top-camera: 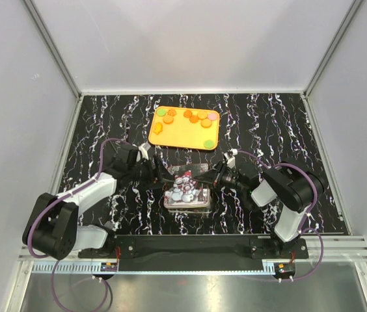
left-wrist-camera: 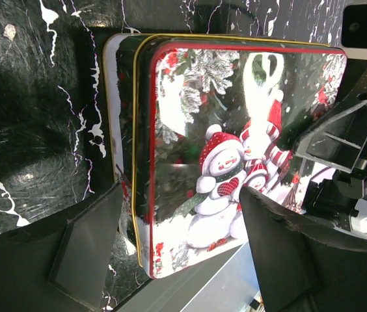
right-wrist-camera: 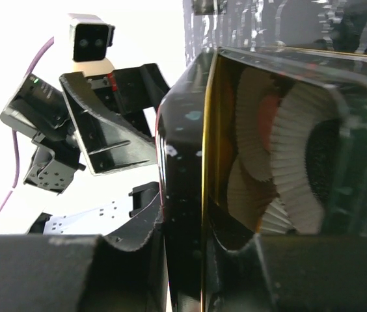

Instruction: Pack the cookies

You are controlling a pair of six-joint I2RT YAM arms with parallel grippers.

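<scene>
Two arms [top-camera: 95,188] [top-camera: 281,188] bent inward, right claw [top-camera: 213,174] pinching lid [top-camera: 187,186], left claw [top-camera: 159,173] spread

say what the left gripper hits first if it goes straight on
Most likely the snowman tin lid: its near edge already sits between the open fingers of the left gripper, though depth is unclear.

Small flat cookies [top-camera: 194,119], round or flower-shaped, lying flat, loosely scattered just above centre of the top view. Mostly orange, bunched toward the upper right of the group. Green one [top-camera: 161,112] at upper left, second green [top-camera: 207,142] at lower right, pink one [top-camera: 212,116] at the right edge.
</scene>
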